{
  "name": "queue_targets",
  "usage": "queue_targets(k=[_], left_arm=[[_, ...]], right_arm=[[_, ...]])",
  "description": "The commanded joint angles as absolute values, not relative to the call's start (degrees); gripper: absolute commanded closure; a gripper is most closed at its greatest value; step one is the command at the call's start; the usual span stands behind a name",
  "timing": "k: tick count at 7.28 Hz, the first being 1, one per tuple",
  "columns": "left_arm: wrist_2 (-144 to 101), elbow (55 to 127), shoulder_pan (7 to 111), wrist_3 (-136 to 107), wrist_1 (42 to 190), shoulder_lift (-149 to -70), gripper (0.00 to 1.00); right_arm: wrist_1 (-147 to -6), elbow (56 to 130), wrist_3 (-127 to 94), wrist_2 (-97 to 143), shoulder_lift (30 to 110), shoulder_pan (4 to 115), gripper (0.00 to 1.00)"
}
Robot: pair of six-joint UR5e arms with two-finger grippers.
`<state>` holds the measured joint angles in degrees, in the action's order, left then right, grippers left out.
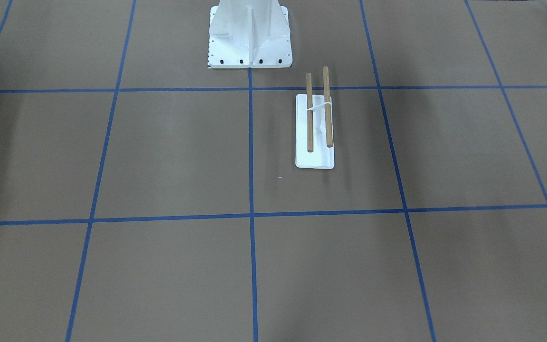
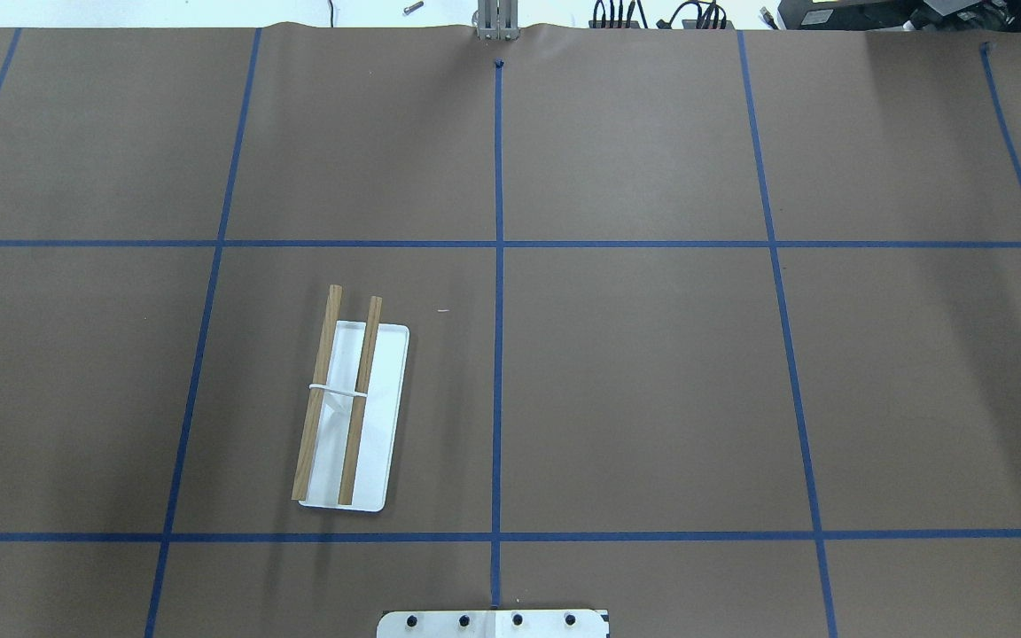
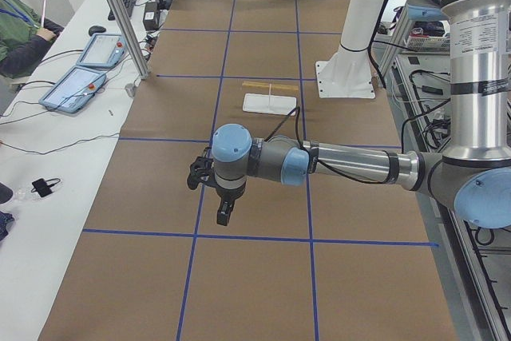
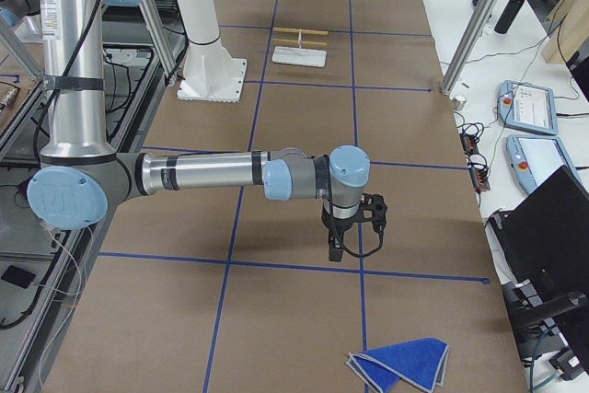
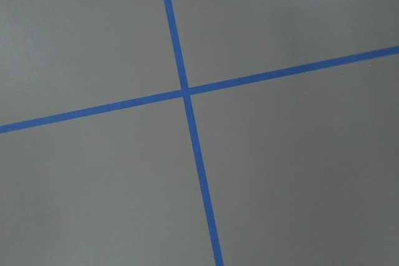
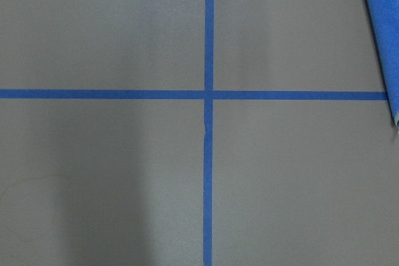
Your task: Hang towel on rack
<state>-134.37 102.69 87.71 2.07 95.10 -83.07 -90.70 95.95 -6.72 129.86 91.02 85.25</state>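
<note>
1 towel [image 4: 400, 363], 1 rack [image 2: 384, 416] of 2 dowels [image 2: 316, 394]; left gripper [image 3: 224, 215], right gripper [image 4: 341, 249]: openness unclear.

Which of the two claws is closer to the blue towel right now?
The right claw, on the near arm in the exterior right view: the towel lies close by it. The left claw hangs at the table's opposite end.

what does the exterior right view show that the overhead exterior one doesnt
Only exterior right: the towel, lying on the table at its near end, and the right arm with its gripper above the table, apart from the towel. Both: cables beyond the table edge opposite the pedestal, the rack, with no cloth on its dowels, the white pedestal, and the blue tape grid.
</note>
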Motion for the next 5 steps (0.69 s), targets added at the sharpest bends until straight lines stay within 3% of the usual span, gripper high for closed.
queue_targets(k=[1,5], left_arm=[[-134.21,102.66,87.8,2.28,95.18,-82.97,0.01],[-134.38,103.79,87.89,4.39,98.68,-83.41,0.01]], right_arm=[[-90.7,96.32,-6.77,129.9,90.97,85.25,0.0],[-90.09,99.57,-6.33,129.99,90.79,84.9,0.0]])
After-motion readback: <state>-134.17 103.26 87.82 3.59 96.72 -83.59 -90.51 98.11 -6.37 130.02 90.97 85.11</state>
